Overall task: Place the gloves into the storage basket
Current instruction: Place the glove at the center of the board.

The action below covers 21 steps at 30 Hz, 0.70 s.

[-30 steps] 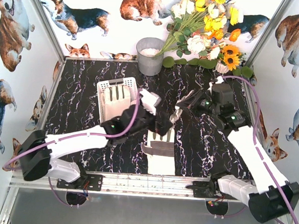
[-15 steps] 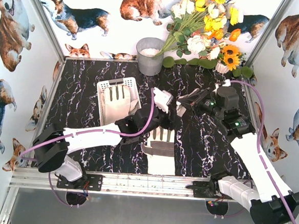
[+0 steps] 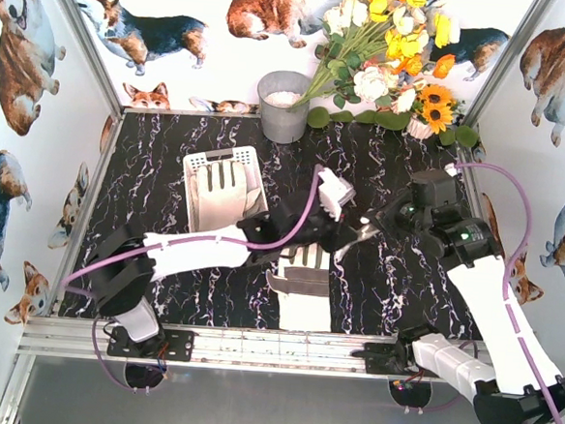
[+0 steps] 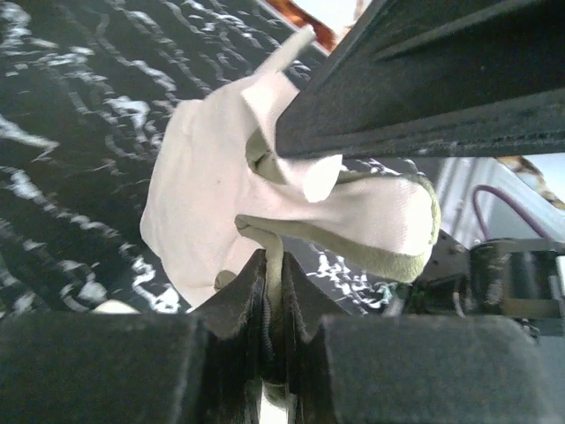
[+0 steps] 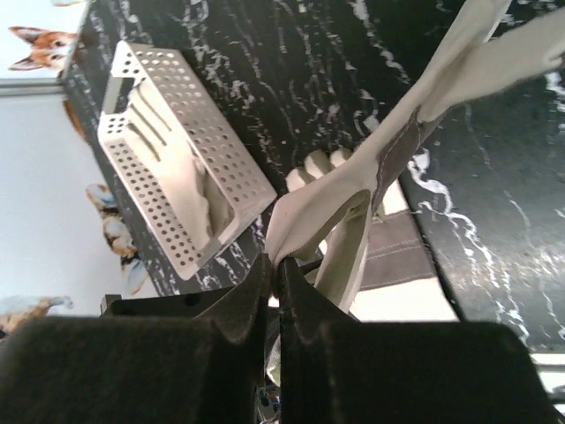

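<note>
A cream-white glove (image 4: 212,177) hangs above the table's middle, pinched from both sides. My left gripper (image 4: 274,265) is shut on its lower edge, and my right gripper (image 5: 279,265) is shut on another fold of the same glove (image 5: 388,159). From above, the left gripper (image 3: 342,234) and the right gripper (image 3: 371,228) meet tip to tip, and little of the held glove shows there. A second glove (image 3: 304,291) lies flat, grey palm up, just below them. The white storage basket (image 3: 209,158) stands to the left with a glove (image 3: 224,184) inside it.
A grey metal bucket (image 3: 283,105) stands at the back middle, with a bunch of artificial flowers (image 3: 390,55) to its right. Walls printed with corgis close off the left, back and right. The basket's perforated wall (image 5: 225,155) shows in the right wrist view.
My left arm has reached right to the right gripper, and its jaws have closed from wide open onto the glove. The right gripper has shifted slightly right and down, staying shut.
</note>
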Motion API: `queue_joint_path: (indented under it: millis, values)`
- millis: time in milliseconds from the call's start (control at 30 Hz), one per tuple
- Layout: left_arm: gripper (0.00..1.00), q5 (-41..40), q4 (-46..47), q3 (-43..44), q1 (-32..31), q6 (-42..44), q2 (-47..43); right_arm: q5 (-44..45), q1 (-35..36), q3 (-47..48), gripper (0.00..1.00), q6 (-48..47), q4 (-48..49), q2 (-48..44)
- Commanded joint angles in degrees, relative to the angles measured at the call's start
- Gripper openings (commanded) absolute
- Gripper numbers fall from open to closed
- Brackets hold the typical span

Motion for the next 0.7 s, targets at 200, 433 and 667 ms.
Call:
queue_joint_path:
  millis: [200, 433, 667]
  values:
    - [0.0, 21.6, 5.6, 6.9, 7.1, -16.7, 11.6, 11.0, 0.2, 5.8, 0.0, 0.7, -13.6, 10.5]
    - [0.06, 12.2, -9.0, 13.3, 7.6, -9.2, 14.6, 15.1, 0.1, 5.7, 0.0, 2.0, -7.3, 15.8]
    - [0.0, 12.0, -9.5, 11.2, 7.2, -7.3, 10.2, 14.3, 0.1, 10.0, 0.0, -0.8, -8.6, 15.3]
